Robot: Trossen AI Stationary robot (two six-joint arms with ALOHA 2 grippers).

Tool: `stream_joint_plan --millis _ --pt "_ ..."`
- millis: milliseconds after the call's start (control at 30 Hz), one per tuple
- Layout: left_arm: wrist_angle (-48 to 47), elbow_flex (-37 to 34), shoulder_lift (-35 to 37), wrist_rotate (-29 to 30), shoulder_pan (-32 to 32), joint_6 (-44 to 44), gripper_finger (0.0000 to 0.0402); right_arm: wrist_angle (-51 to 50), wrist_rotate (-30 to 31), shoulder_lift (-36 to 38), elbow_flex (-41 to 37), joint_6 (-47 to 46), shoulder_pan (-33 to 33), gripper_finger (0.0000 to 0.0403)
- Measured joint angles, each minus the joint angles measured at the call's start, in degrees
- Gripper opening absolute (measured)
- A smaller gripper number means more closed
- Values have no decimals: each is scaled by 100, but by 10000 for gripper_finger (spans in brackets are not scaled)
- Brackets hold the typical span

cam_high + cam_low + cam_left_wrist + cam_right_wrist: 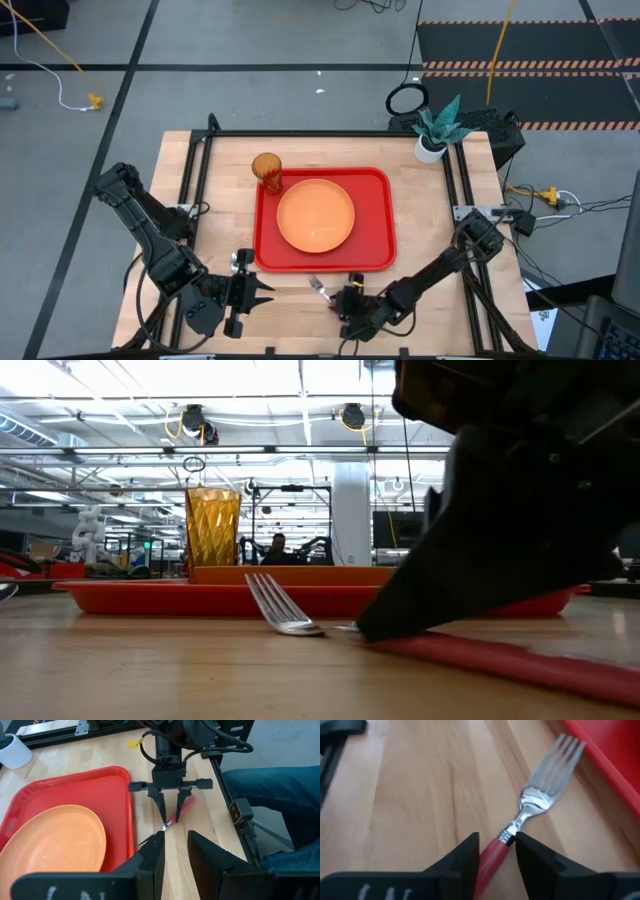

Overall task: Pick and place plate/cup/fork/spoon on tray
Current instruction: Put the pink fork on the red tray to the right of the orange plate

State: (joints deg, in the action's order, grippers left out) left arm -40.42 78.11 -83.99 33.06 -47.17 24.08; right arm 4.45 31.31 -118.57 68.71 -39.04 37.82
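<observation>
The red tray [375,215] lies mid-table with the orange plate [316,214] lying flat in it. The amber cup [267,171] stands upright at the tray's far left corner and also shows in the low view [212,525]. The fork [318,287] lies on the wood just in front of the tray's near rim, tines toward the tray. My right gripper [349,299] is down on it, part open around its pinkish-red handle. My left gripper [262,292] is open and empty, to the fork's left. The spoon just shows at the low view's left edge. My right gripper has the fork's pinkish-red handle [494,854] between its two open fingers, right behind the metal neck. The fingers [163,812] point down from above and lie across the handle. The fork lies on the table, its tines [280,610] curving up and its handle [500,660] flat on the wood.
A potted plant [432,140] stands at the far right corner. A black frame rail [320,133] runs along the table's far edge. A person's leg in jeans [280,795] shows beyond the table's near edge. Bare wood lies between the two grippers.
</observation>
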Motion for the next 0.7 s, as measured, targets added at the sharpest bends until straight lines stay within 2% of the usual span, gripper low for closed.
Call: stream_joint_plan --millis 200,433,700 --pt "-4 0 0 2 1 0 88 -447 -33 180 -11 -222 -7 98" --pt "-4 0 0 2 -1 0 88 -394 -31 180 -11 -272 -11 95" --pt "-4 0 0 2 0 -4 88 -269 17 182 -9 -440 -117 147"
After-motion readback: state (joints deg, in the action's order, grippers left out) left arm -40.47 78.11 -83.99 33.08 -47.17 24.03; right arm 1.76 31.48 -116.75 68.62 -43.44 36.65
